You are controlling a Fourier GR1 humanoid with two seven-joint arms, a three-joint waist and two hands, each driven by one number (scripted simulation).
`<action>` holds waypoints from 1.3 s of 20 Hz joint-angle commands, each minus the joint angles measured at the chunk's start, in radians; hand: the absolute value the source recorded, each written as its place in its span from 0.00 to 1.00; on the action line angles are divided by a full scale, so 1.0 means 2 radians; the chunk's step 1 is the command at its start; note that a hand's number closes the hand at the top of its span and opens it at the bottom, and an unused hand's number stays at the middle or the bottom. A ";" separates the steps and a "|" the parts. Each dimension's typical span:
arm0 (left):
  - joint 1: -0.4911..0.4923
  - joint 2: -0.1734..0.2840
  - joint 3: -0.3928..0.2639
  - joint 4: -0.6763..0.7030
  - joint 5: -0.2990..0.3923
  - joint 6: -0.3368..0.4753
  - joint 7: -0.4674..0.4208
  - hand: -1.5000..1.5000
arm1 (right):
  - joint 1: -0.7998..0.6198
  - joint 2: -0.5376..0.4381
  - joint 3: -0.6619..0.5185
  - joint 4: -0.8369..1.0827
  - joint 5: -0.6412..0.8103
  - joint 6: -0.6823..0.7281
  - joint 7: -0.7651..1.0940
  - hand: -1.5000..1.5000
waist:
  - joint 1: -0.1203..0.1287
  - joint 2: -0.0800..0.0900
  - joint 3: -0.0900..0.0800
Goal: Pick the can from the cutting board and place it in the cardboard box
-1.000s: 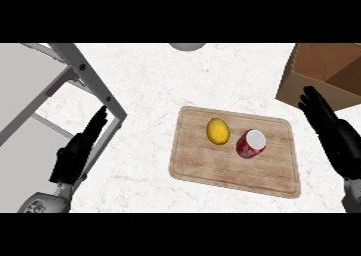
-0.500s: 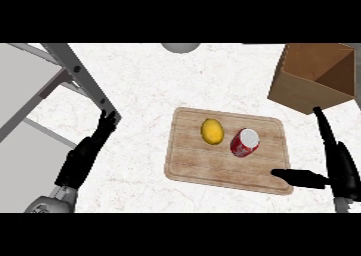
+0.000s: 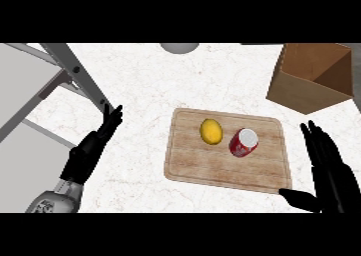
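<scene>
Squarely mid-counter: a wooden cutting board (image 3: 229, 152), carrying 2 things side by side. Toward 3 o'clock of the board's middle, the red can (image 3: 243, 142), standing upright with its pale top showing (touching nothing but the board). Just to its 9 o'clock, apart from it, a yellow lemon (image 3: 211, 130).

Up at 1 o'clock from the board, well apart: the cardboard box (image 3: 311, 77), open-topped, brown inside walls visible.

At 4 o'clock from the can, off the board's right edge: the right hand (image 3: 329, 170), fingers straight and spread upward, thumb stuck out toward 9 o'clock over the board's lower right corner. Holding nothing, not touching the can.

At 9 o'clock from the board, on the pale marbled counter (image 3: 146, 80): the left hand (image 3: 91, 150), fingers straight and close together, pointing toward 1 o'clock, empty; grey forearm below it at the lower edge.

Along the far left, at 10 o'clock: a grey framed structure (image 3: 28, 90) with slanted bars. At 12 o'clock, cut by the top edge, a small grey rounded object (image 3: 179, 47), too little shown to identify.
</scene>
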State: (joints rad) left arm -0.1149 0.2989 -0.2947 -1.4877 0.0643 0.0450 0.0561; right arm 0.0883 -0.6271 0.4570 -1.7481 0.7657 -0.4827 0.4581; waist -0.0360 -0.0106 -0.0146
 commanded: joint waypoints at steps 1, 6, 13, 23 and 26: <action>-0.033 -0.010 0.005 -0.008 -0.007 0.007 -0.008 0.50 | 0.007 0.000 0.041 -0.101 0.074 0.086 0.124 0.00 | -0.002 -0.001 0.002; -0.039 -0.002 0.008 -0.012 0.000 -0.013 -0.006 0.50 | -0.016 0.050 0.095 -0.203 0.064 0.237 0.272 0.00 | 0.014 0.003 0.005; -0.058 -0.011 0.011 -0.038 -0.002 -0.022 0.028 0.50 | -0.130 0.163 0.084 -0.186 0.032 0.362 0.396 0.00 | 0.023 0.006 0.007; -0.064 -0.032 0.028 0.002 -0.023 -0.033 -0.005 0.50 | -0.164 0.222 0.022 -0.097 0.043 0.377 0.354 0.00 | 0.018 0.006 0.007; -0.062 -0.039 0.028 -0.005 -0.030 -0.026 0.011 0.50 | -0.113 0.216 0.034 -0.052 0.061 0.336 0.306 0.00 | 0.017 0.006 0.007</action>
State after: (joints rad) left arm -0.2201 0.2441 -0.2412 -1.5202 0.0290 -0.0165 0.0681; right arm -0.1660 -0.2123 0.5408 -1.9170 0.8795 0.1810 1.0498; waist 0.0020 0.0001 -0.0005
